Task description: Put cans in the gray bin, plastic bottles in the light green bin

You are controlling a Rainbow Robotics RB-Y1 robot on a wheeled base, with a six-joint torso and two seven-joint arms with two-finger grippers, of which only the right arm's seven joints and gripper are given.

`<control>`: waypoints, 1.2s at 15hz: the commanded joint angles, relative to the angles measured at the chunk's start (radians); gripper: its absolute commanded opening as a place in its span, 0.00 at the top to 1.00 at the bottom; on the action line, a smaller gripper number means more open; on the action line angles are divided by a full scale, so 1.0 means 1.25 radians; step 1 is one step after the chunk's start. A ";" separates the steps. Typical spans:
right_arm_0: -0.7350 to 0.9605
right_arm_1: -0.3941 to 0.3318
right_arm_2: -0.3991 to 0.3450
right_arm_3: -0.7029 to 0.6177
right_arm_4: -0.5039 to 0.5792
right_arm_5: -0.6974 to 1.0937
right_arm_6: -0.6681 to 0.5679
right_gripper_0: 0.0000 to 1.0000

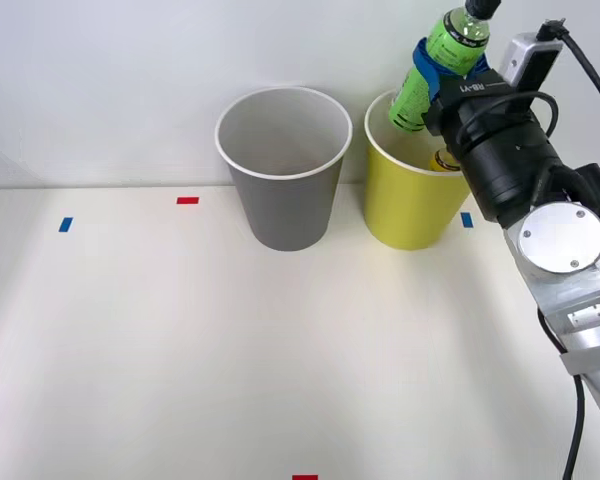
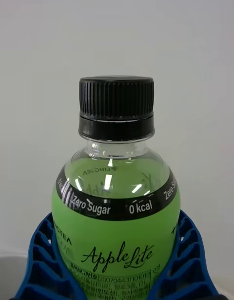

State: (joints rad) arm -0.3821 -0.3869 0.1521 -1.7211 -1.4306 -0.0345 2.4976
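Observation:
A green-labelled plastic bottle (image 1: 442, 62) with a black cap hangs tilted above the light green bin (image 1: 412, 210), its bottom end over the bin's opening. My right gripper (image 1: 438, 72) is shut on it, the blue ribbed fingers (image 2: 44, 261) wrapping both sides of the green bottle (image 2: 116, 217) in the wrist view. Inside the light green bin a yellowish bottle (image 1: 444, 160) with a dark cap shows just past the arm. The gray bin (image 1: 284, 190) stands upright to the left of the light green one, its visible inside bare. No cans are in view.
Small tape marks lie on the white table (image 1: 180, 340): red (image 1: 187, 200) and blue (image 1: 65, 224) at the left, blue (image 1: 466, 219) beside the green bin, red (image 1: 304, 477) at the front edge. A white wall rises behind the bins.

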 commanded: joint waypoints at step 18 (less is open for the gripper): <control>-0.023 0.024 0.001 0.018 0.001 0.018 0.010 0.00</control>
State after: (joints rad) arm -0.4125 -0.3561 0.1520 -1.6967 -1.4351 -0.0138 2.5033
